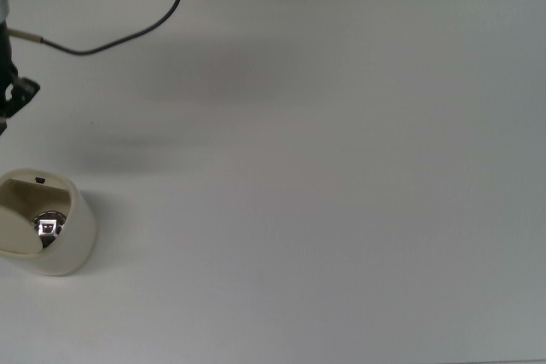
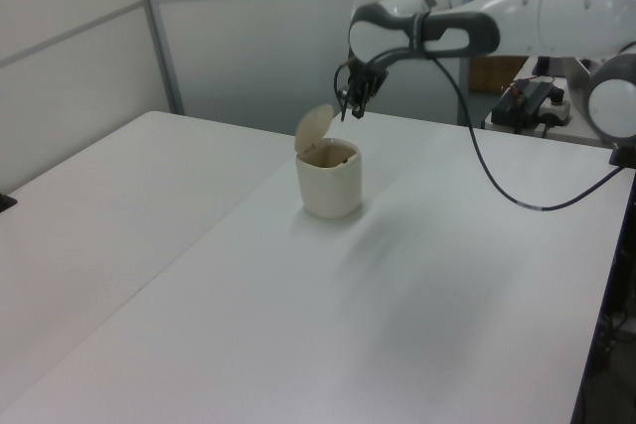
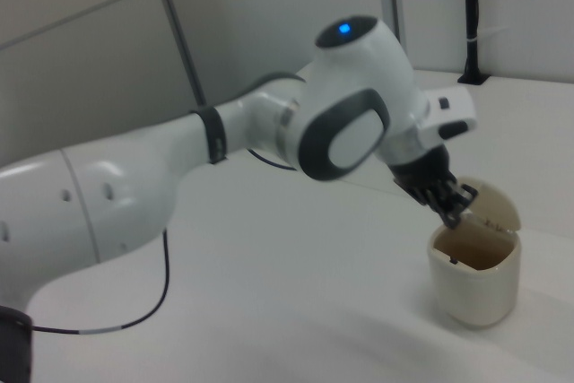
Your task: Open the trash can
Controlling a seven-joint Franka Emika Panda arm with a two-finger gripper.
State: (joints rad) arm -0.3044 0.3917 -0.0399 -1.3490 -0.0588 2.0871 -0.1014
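Note:
The trash can point(image 1: 70, 240) is a small cream-white bin at the top view's lower left. Its lid point(image 1: 15, 226) stands flipped up and the inside shows, with a small shiny thing at the bottom. A tiny black square mark point(image 1: 39, 180) sits on the rim. In the left view the lid point(image 2: 313, 128) leans up over the trash can point(image 2: 330, 184). My gripper point(image 2: 350, 109) hangs above the open rim, apart from it, fingers shut with nothing between them. The right view shows the gripper point(image 3: 451, 211) just over the trash can point(image 3: 475, 282), in front of the raised lid point(image 3: 495, 206).
A black cable point(image 1: 128, 36) loops from the arm over the white table point(image 1: 324, 168). In the left view a second white table point(image 2: 109, 196) adjoins it at the left view's left, with grey wall panels behind. The arm's big white links point(image 3: 224, 159) fill the right view's left.

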